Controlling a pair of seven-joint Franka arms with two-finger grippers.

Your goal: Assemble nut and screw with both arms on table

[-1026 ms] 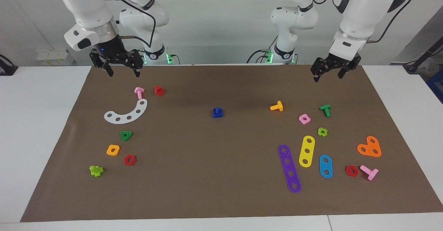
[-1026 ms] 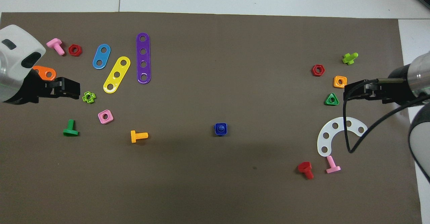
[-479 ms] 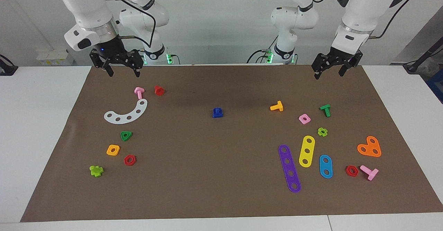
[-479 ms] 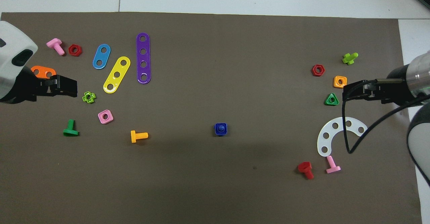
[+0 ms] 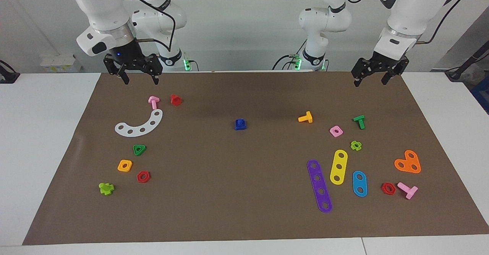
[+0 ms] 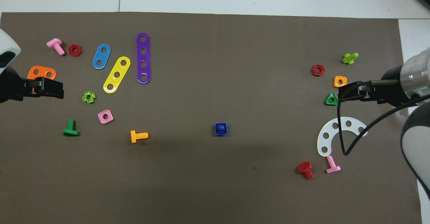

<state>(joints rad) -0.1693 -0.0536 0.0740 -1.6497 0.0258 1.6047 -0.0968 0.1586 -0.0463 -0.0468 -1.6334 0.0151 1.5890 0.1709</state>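
The dark blue square nut [image 5: 240, 126] lies on the middle of the brown mat [image 5: 244, 194] of the table. The dark blue screw [image 5: 240, 121] sits in its centre hole, a round stub showing in the overhead view [image 6: 220, 128] inside the nut [image 6: 216, 132]. My right gripper [image 5: 139, 78] is open and empty, raised over the mat at the right arm's end. My left gripper [image 5: 369, 80] is open and empty, raised over the mat at the left arm's end. Both are far from the nut. They also show in the overhead view: left gripper [image 6: 50, 88], right gripper [image 6: 351, 93].
At the right arm's end lie a white curved strip [image 5: 140, 125], a red bolt [image 5: 175, 99], and green, orange and red nuts. At the left arm's end lie an orange bolt [image 5: 306, 117], a green bolt [image 5: 359, 121], a pink nut [image 5: 336, 131], coloured strips and an orange heart plate [image 5: 408, 162].
My left gripper has moved up and toward the left arm's end of the table. My right gripper has shifted slightly toward the table's middle. The blue nut and screw have not moved.
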